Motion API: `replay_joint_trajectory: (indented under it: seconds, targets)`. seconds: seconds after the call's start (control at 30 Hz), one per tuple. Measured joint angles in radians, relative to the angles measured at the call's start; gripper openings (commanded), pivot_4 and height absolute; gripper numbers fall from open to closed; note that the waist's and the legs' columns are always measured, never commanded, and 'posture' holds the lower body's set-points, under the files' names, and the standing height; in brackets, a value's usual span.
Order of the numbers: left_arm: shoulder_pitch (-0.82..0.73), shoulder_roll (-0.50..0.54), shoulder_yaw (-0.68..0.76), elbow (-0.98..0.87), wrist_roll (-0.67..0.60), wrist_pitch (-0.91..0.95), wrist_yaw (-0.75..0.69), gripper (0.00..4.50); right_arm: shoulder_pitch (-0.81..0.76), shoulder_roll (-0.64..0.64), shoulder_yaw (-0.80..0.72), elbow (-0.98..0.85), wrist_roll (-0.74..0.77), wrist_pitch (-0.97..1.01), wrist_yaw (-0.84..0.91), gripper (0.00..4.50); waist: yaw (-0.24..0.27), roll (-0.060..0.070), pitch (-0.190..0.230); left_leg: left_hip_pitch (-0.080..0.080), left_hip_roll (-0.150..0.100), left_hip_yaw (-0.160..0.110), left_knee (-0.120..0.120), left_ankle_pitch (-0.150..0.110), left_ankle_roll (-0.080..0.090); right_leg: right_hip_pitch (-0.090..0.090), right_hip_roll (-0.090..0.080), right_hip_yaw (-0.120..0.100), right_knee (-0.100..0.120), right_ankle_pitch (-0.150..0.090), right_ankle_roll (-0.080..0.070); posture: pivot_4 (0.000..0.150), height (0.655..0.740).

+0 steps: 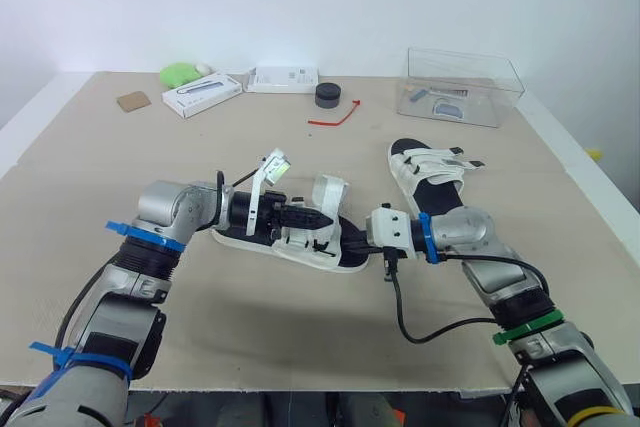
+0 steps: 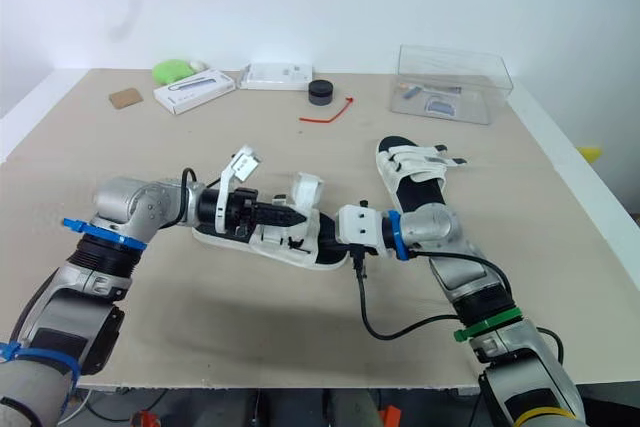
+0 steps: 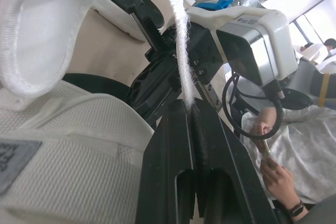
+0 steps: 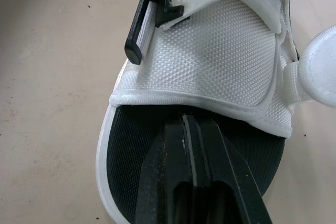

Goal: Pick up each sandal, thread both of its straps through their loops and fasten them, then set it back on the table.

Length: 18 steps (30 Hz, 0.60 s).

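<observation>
With left claw (image 3: 189,114) pinched shut on the white woven strap (image 3: 181,45) of the white mesh sandal (image 4: 210,61) lying on the beige surface (image 1: 100,177) just beside the second white sandal (image 1: 425,172), and right claw (image 4: 194,124) closed over its black footbed (image 4: 131,150), risks slipping off the thin strap edge under a hard pull.

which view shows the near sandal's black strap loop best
Right wrist view: the black loop stands close and clear at the sandal's side. The eye views show the whole sandal, the loop too small to tell. In the left wrist view I cannot make it out.
</observation>
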Motion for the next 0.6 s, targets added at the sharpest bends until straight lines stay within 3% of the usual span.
replay_joint_trajectory:
  seconds: [0.6]
  targets:
    - [-0.025,-0.031,0.006,0.006,0.012,0.045,-0.03,0.09,0.0,-0.003,0.001,-0.007,0.0,0.009,-0.005,0.0,0.0,0.0,0.0,-0.001,0.0,-0.001,0.0,0.0,0.0,0.0,0.0,-0.001,0.0,-0.001,0.002,0.15,0.74]
